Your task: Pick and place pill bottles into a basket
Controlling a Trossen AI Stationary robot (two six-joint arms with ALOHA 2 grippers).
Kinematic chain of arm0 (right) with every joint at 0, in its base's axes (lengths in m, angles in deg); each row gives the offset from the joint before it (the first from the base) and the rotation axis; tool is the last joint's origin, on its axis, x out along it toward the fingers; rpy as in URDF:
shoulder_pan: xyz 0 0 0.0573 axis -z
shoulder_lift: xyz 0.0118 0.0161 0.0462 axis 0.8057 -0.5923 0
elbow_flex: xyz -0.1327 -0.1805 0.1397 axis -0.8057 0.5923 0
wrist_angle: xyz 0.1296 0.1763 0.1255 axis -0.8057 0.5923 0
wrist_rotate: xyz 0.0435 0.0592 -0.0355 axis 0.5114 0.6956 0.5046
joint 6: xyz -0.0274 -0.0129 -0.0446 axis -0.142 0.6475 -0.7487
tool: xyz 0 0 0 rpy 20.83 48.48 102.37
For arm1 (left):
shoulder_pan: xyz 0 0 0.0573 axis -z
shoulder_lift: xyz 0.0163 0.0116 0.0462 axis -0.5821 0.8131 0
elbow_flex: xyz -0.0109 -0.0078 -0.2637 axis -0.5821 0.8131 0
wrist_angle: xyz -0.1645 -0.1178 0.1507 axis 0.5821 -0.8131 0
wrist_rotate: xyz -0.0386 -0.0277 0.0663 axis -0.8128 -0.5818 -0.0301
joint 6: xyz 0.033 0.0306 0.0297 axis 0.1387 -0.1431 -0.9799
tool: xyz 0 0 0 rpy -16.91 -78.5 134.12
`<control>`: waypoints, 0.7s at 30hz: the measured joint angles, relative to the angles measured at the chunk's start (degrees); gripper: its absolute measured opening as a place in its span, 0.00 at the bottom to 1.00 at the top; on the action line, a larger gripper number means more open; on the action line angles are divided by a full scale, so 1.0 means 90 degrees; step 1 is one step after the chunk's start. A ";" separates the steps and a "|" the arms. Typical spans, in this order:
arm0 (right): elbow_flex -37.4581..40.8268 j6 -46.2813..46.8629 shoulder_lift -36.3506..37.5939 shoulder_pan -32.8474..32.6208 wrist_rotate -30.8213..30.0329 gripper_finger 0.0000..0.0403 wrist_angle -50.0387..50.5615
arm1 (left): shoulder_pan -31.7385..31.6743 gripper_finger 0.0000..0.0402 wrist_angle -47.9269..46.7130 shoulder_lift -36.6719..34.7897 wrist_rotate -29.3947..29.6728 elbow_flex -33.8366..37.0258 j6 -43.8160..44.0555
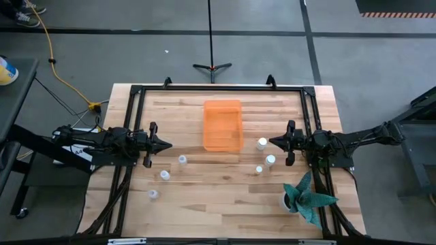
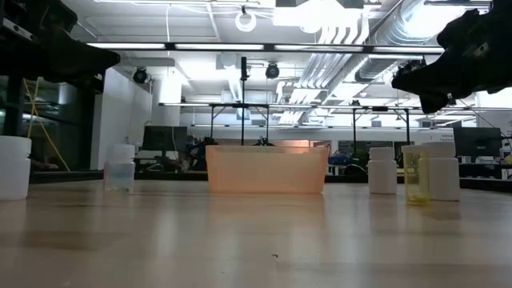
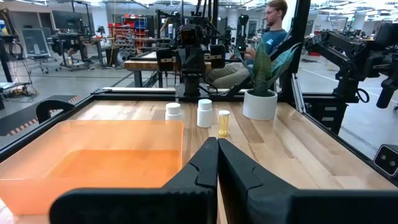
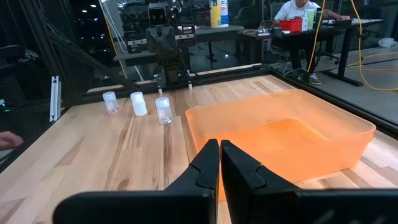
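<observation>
Left gripper (image 1: 165, 144) fingers slightly open, holding nothing, left of the basket (image 1: 223, 125); right gripper (image 1: 274, 142) fingers pressed together, holding nothing, right of it. Six pill bottles on the table (image 1: 225, 197): three left of basket (image 1: 182, 160) (image 1: 164, 175) (image 1: 152, 194), three right (image 1: 262, 143) (image 1: 270, 160) (image 1: 259, 169). Basket looks empty. No readable labels.

Six pill bottles (image 1: 182, 160) on the table: three near the left gripper (image 1: 165, 144), at (image 1: 182, 160), (image 1: 165, 175) and (image 1: 153, 194); three near the right gripper (image 1: 274, 141), at (image 1: 262, 143), (image 1: 270, 160) and (image 1: 259, 169). One basket (image 1: 223, 126), between the two grippers. One potted plant (image 1: 306, 197), beside the right arm. Two grippers, the left slightly open, the right with fingers pressed together.
</observation>
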State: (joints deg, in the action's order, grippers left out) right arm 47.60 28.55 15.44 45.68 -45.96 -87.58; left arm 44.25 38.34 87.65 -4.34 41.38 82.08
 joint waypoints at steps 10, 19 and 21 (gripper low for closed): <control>0.0000 -0.0001 0.0000 -0.0001 0.0001 0.02 -0.0001 | -0.0001 0.12 -0.0001 -0.0002 0.0002 0.0001 0.0000; 0.0001 -0.0743 -0.0002 -0.0002 0.0000 0.02 0.0000 | 0.0000 0.12 0.0000 -0.0001 0.0001 0.0001 0.0000; 0.0001 -0.1093 -0.0001 -0.0002 0.0000 0.02 0.0000 | 0.0001 0.12 -0.0001 -0.0002 0.0001 0.0001 0.0000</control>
State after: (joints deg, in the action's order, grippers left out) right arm 47.60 18.72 15.44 45.67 -45.96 -87.58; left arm 44.26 38.34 87.63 -4.33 41.39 82.08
